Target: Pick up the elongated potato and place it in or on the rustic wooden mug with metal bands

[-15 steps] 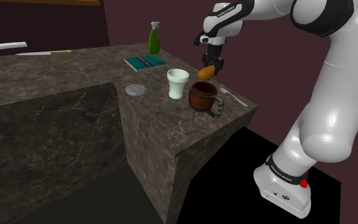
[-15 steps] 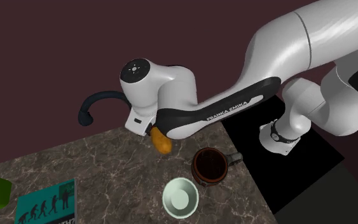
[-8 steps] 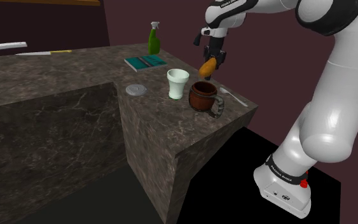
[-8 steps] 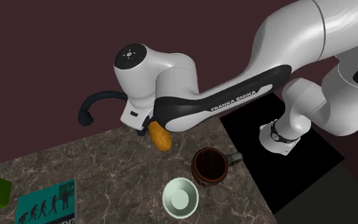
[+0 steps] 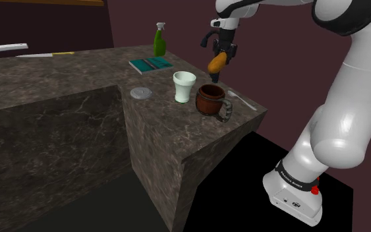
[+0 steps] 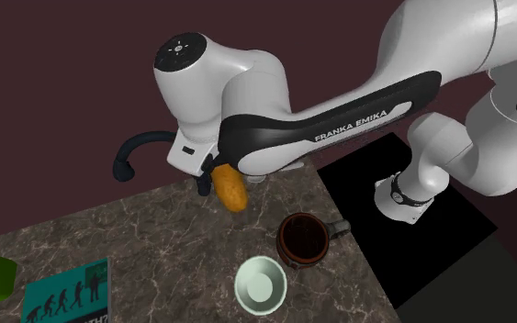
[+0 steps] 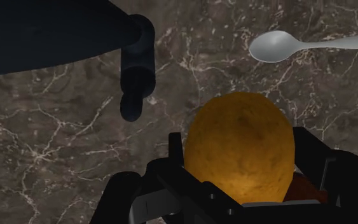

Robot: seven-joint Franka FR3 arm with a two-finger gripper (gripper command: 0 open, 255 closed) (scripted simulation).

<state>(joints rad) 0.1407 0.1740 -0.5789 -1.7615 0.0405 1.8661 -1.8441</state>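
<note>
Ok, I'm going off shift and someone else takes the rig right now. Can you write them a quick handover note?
Claw: shut on the potato, held in the air above the counter.
Mug: upright on the counter, looks empty, next to a white cup; a spoon lies nearby.
Done: potato grasped and off the counter.
Left: in the second exterior view the potato hangs to one side of the mug's mouth, so bring it over the mug, lower it and open the claw.

White arm [image 5: 348,118] arched high, wrist bent downward, black gripper [image 5: 220,53] pointing down, clamped around potato [image 5: 216,62]
</note>
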